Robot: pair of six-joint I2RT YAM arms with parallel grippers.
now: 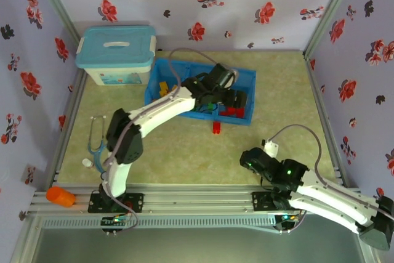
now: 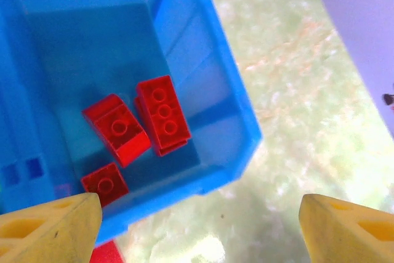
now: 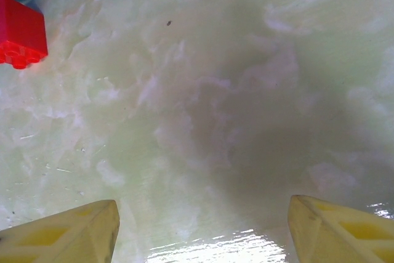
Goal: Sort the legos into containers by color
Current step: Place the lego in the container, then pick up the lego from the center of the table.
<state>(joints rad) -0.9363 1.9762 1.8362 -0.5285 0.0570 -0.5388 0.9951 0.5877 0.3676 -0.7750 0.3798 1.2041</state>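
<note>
The blue tray of containers (image 1: 246, 78) lies at the back of the table. My left gripper (image 1: 237, 99) hangs over its right compartment, open and empty. In the left wrist view, three red legos (image 2: 163, 114) lie in that compartment (image 2: 209, 47). My left gripper (image 2: 200, 229) is above the tray's near rim, and another red lego (image 2: 108, 254) lies on the table just outside it. That loose red lego (image 1: 217, 128) (image 3: 21, 32) sits in front of the tray. Yellow legos (image 1: 163, 86) are in the left compartment and green legos (image 1: 210, 106) in the middle one. My right gripper (image 1: 252, 159) (image 3: 200, 232) is open over bare table.
A pale-blue lidded box (image 1: 117, 53) stands at the back left. A stethoscope (image 1: 95, 140) lies along the left side, with an orange object (image 1: 60, 196) on the near rail. A small white item (image 1: 271, 148) sits by the stethoscope. Floral walls surround the table.
</note>
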